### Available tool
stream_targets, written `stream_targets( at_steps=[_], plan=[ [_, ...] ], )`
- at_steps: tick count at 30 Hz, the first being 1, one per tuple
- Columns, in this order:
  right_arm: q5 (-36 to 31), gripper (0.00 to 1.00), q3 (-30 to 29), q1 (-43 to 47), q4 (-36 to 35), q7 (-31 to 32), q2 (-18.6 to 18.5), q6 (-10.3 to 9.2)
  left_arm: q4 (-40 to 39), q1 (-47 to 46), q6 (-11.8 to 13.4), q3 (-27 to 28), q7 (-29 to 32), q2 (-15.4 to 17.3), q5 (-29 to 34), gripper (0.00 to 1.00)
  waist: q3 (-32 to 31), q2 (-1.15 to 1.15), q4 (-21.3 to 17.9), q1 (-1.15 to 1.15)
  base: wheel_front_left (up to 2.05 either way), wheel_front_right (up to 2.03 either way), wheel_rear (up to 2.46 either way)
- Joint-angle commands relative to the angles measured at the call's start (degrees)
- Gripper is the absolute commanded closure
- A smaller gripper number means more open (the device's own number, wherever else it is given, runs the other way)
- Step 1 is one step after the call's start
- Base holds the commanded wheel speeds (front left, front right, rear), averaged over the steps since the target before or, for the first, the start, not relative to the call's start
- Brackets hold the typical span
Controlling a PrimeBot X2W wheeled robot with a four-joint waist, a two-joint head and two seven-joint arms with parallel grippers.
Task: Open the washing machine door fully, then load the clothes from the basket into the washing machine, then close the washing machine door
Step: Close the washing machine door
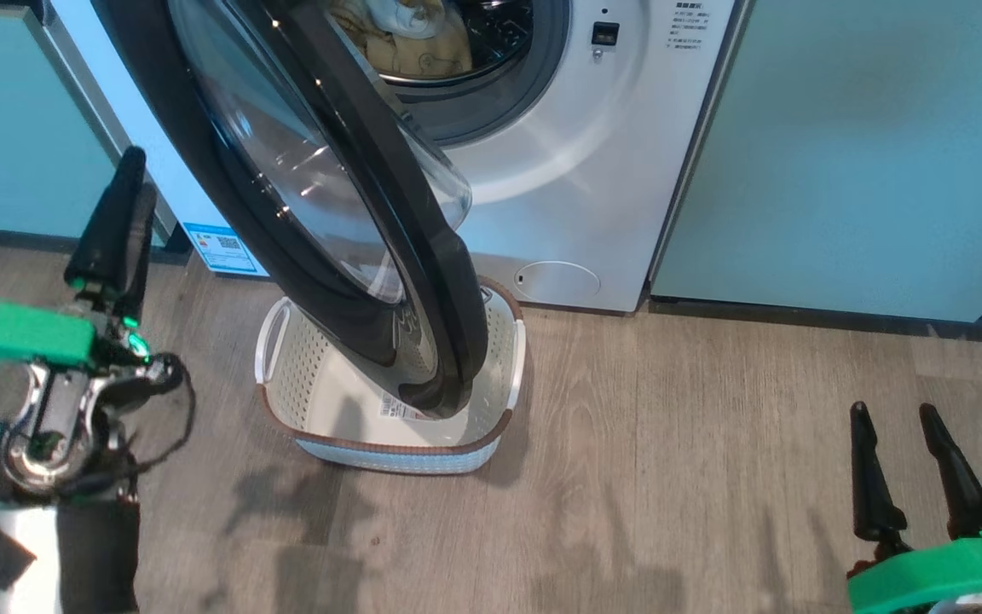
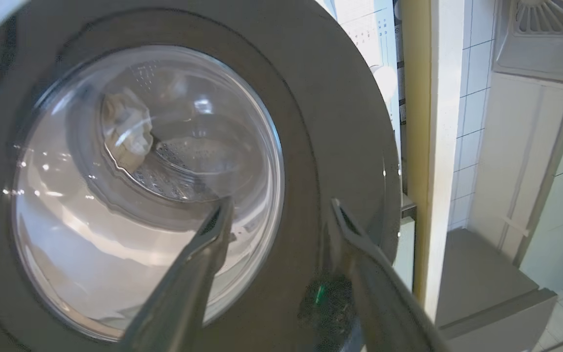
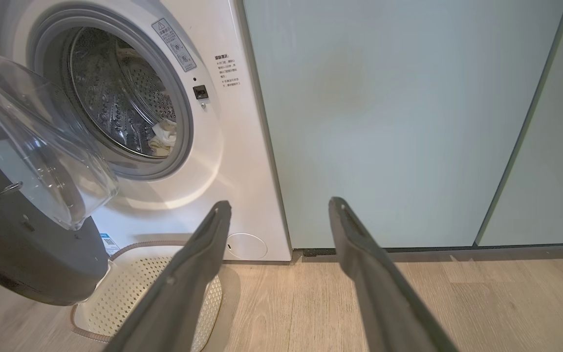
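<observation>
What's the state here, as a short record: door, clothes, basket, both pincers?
Door: washing machine door partly open, its lower edge over the basket
Clothes: clothes inside the drum
Basket: no garments visible inside
Left: left pincer open, facing the door's outer face
Right: right pincer open, holding nothing

Barred from straight ahead by the washing machine door point(image 1: 448, 290), swung partway out and standing edge-on in the head view. Right of the door, a clear wedge between its inner side and the washing machine point(image 1: 593, 170) front, leading into the drum point(image 3: 115, 98). Beneath the door, overhung by its lower rim: the middle of the basket point(image 1: 389, 456), free on either side. Farther right of the door, bare wooden floor point(image 1: 713, 443) up to the right gripper point(image 1: 893, 411), closed off behind by the pale green cabinet point(image 1: 866, 153). Left of the door, near its outer face, room taken by the left gripper point(image 2: 279, 203) with spread fingers.
</observation>
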Motion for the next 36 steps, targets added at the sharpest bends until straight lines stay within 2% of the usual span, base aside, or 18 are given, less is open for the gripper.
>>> stream_targets(
  at_steps=[1, 4, 7, 12, 14, 18, 21, 26, 36],
  plan=[
    [0.0, 0.00, 0.9, -0.5, -2.2, -0.4, -0.2, -0.16, -2.9, -0.7, -0.5, 1.1, -1.1, 1.6, 2.1, 0.00, 0.0, 0.00, 0.0, 0.00, 0.00, 0.00, 0.00],
    [0.0, 0.00, 1.0, -0.4, -2.2, -0.3, -0.2, -0.16, -4.9, 1.7, -0.5, -0.7, -5.8, 2.5, 7.5, 0.00, -0.2, 0.00, -0.1, 0.00, 0.00, 0.00, 0.00],
    [-0.1, 0.00, 1.2, -0.3, -2.2, -0.3, -0.2, -0.16, -6.2, 5.0, -0.5, -3.2, -12.0, 4.3, 15.9, 0.00, -0.5, 0.00, -0.3, 0.00, 0.00, 0.00, 0.00],
    [-0.2, 0.00, 1.3, 0.1, -2.2, -0.1, -0.2, -0.16, -5.8, 11.0, 0.1, -7.4, -23.2, 7.3, 35.7, 0.00, -0.9, 0.00, -0.5, 0.00, 0.00, 0.00, 0.00],
    [-0.4, 0.00, 1.3, 0.3, -2.2, 0.0, -0.2, -0.16, -5.9, 12.8, 1.6, -9.0, -26.3, 8.0, 42.9, 0.00, -1.0, 0.00, -0.5, 0.00, 0.00, 0.00, 0.00],
    [-0.6, 0.00, 1.2, 0.8, -2.5, 0.4, -0.2, -0.16, -6.0, 16.3, 5.2, -12.2, -28.6, 9.4, 54.7, 0.00, -1.3, 0.00, -0.3, 0.00, 0.00, 0.00, 0.00],
    [-0.7, 0.00, 1.1, 1.4, -2.7, 0.6, -0.2, -0.16, -6.5, 18.6, 7.4, -14.6, -29.2, 9.7, 61.1, 0.00, -1.6, 0.00, -0.2, 0.00, 0.00, 0.00, 0.00],
    [-0.7, 0.00, 1.0, 2.4, -3.1, 1.0, -0.2, -0.16, -7.7, 21.8, 10.0, -17.1, -29.3, 9.7, 66.3, 0.00, -2.0, 0.00, 0.0, 0.00, 0.00, 0.00, 0.00],
    [-1.0, 0.00, 1.0, 2.9, -3.9, 1.6, -0.2, -0.16, -8.7, 23.5, 11.3, -17.7, -29.1, 9.2, 66.9, 0.00, -2.5, 0.00, -0.1, 0.00, 0.00, 0.00, 0.00]
  ],
)
